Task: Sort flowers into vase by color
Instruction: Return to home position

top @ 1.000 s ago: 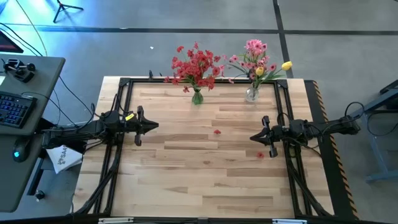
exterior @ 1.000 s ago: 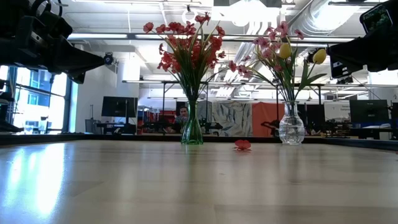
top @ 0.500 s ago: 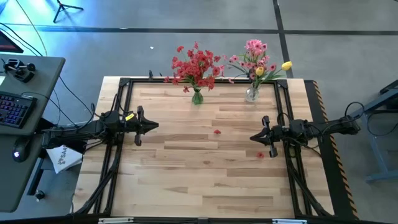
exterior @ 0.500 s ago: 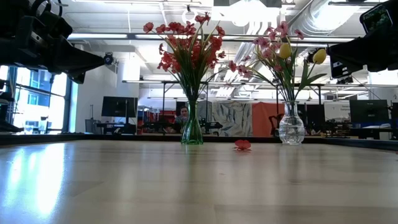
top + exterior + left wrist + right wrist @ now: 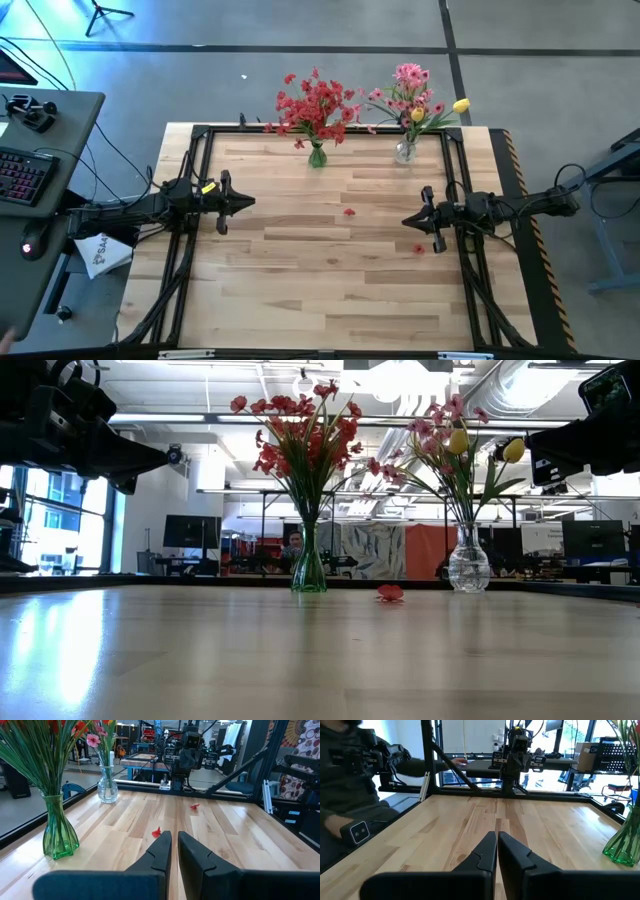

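Red flowers (image 5: 316, 103) stand stem-down in a green glass vase (image 5: 317, 156) at the table's far edge. Pink and yellow flowers (image 5: 415, 98) stand in a clear vase (image 5: 405, 152) to its right. Two loose red blossoms lie on the wood, one (image 5: 348, 211) mid-table and one (image 5: 419, 249) near the right arm. My left gripper (image 5: 249, 202) hovers shut at the left side, pointing right. My right gripper (image 5: 406, 221) hovers shut at the right side, pointing left. Neither touches anything.
A black frame (image 5: 196, 135) runs around the tabletop. Left of the table stand a desk with a keyboard (image 5: 20, 178) and a paper (image 5: 103, 253). A person in dark clothes (image 5: 350, 810) sits beyond the table's left side in the right wrist view.
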